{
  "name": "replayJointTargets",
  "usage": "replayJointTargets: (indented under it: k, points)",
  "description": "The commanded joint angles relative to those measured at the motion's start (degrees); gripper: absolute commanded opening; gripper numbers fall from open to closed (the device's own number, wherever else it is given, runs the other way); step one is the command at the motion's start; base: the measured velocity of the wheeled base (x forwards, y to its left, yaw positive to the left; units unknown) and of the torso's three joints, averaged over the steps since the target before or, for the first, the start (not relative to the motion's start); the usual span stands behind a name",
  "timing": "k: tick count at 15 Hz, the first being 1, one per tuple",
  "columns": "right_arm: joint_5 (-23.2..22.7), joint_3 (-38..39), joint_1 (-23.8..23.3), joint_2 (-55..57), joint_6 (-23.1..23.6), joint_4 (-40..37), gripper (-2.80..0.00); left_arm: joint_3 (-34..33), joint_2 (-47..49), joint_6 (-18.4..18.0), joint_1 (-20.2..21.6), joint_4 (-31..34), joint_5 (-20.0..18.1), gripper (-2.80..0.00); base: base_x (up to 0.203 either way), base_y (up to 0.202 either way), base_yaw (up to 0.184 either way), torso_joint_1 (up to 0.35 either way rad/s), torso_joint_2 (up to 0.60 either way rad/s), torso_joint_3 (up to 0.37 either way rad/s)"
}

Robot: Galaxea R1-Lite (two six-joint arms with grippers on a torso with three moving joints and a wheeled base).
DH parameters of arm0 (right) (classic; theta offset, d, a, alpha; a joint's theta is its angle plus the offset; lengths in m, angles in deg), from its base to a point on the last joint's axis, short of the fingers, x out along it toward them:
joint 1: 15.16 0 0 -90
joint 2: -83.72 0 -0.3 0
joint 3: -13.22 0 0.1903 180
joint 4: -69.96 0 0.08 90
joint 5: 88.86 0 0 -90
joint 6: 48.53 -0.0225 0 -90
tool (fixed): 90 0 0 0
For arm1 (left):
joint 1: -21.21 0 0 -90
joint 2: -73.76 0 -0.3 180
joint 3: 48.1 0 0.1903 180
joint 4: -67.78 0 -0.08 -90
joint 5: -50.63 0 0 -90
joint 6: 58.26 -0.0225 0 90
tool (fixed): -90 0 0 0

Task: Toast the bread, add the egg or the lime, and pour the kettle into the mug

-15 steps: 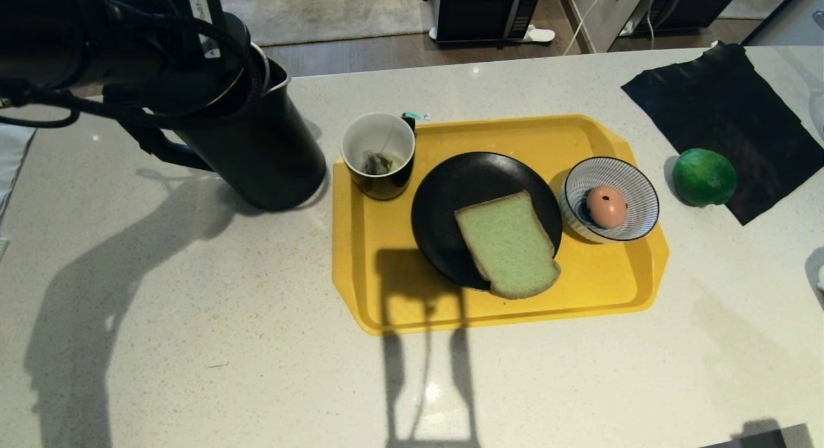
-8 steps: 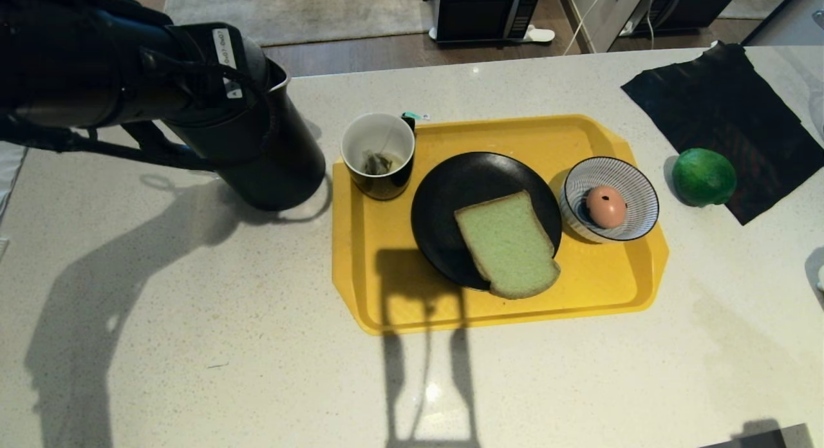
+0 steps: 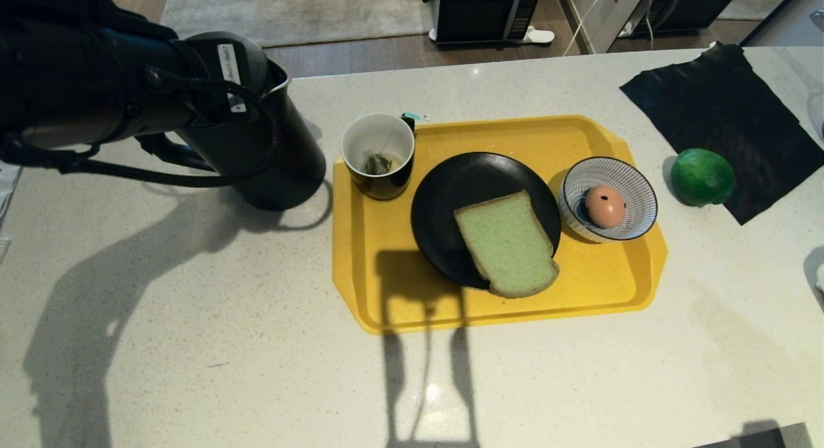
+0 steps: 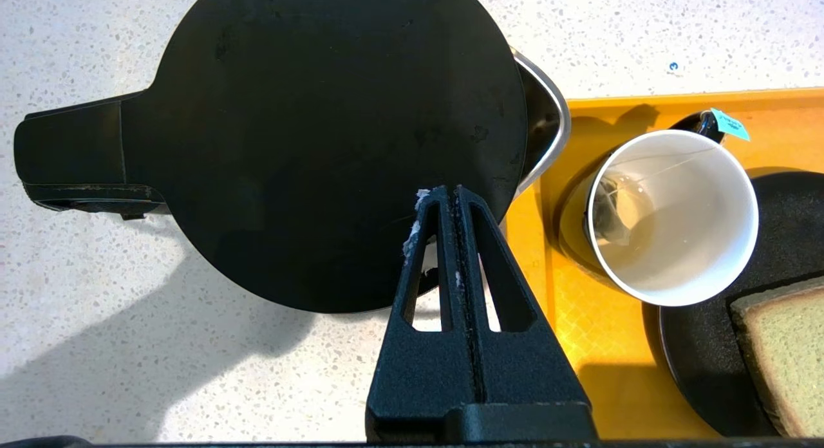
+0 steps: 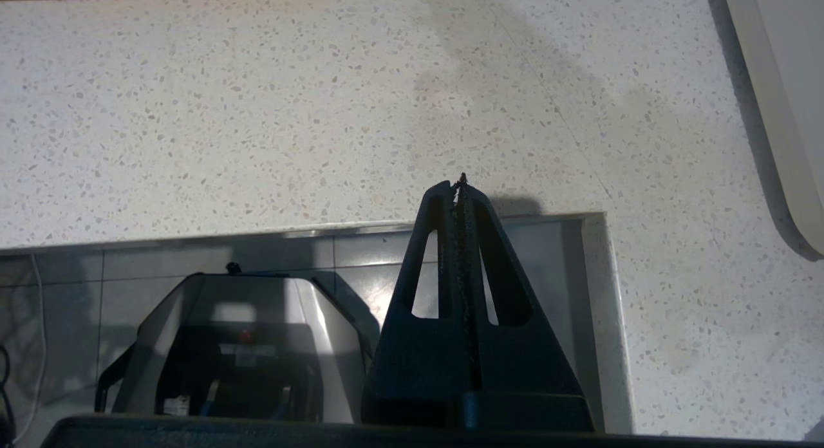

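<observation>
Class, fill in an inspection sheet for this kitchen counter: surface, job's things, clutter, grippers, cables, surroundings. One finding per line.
Surface: pale speckled counter with a yellow tray on it.
Job's things: kettle upright on the counter beside the tray; mug with teabag on the tray; bread overhanging a black plate; egg in a striped bowl; lime on the counter.
Clutter: black cloth behind the lime.
Grippers: left gripper above the kettle lid, jaws shut, empty; right gripper at the counter's near edge, jaws shut, empty.
Cables: black cable looping off the left arm.
Surroundings: microwave on the floor beyond.
</observation>
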Motion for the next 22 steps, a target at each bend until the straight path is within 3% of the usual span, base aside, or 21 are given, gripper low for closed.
replayJointTargets:
  k: [1, 4, 8, 13, 15, 16, 18, 21, 22]
  points:
    - [0.0, 0.0, 0.0, 0.1, 0.0, 0.0, -2.80, 0.9, -0.1, -0.3, -0.5, 0.1, 0.6, -2.80, 0.000, 0.000, 0.000, 0.000, 0.00, 0.000]
    - [0.0, 0.0, 0.0, 0.0, 0.0, 0.0, -2.80, 2.8, -1.7, -3.2, -1.9, 0.5, 0.8, -2.80, 0.000, 0.000, 0.000, 0.000, 0.00, 0.000]
    - [0.0, 0.0, 0.0, 0.0, 0.0, 0.0, -2.80, 6.6, -4.4, -13.6, -4.1, 0.3, 1.8, -2.80, 0.000, 0.000, 0.000, 0.000, 0.00, 0.000]
    - [0.0, 0.0, 0.0, 0.0, 0.0, 0.0, -2.80, 17.0, -1.3, -24.6, -6.8, 0.1, 1.0, -2.80, 0.000, 0.000, 0.000, 0.000, 0.00, 0.000]
    - [0.0, 0.0, 0.0, 0.1, 0.0, 0.0, -2.80, 21.4, 2.6, -26.5, -7.1, 0.1, -3.7, -2.80, 0.000, 0.000, 0.000, 0.000, 0.00, 0.000]
    - [0.0, 0.0, 0.0, 0.1, 0.0, 0.0, -2.80, 22.5, 4.1, -26.8, -7.1, -0.3, -8.7, -2.80, 0.000, 0.000, 0.000, 0.000, 0.00, 0.000]
    - [0.0, 0.0, 0.0, 0.1, 0.0, 0.0, -2.80, 22.8, 5.9, -26.6, -6.8, -3.0, -16.8, -2.80, 0.000, 0.000, 0.000, 0.000, 0.00, 0.000]
    - [0.1, 0.0, 0.0, 0.0, 0.0, 0.0, -2.80, 21.2, 6.1, -25.3, -7.3, -2.6, -22.7, -2.80, 0.000, 0.000, 0.000, 0.000, 0.00, 0.000]
    - [0.0, 0.0, 0.0, 0.1, 0.0, 0.0, -2.80, 19.0, 4.7, -25.1, -7.4, -1.8, -27.2, -2.80, 0.000, 0.000, 0.000, 0.000, 0.00, 0.000]
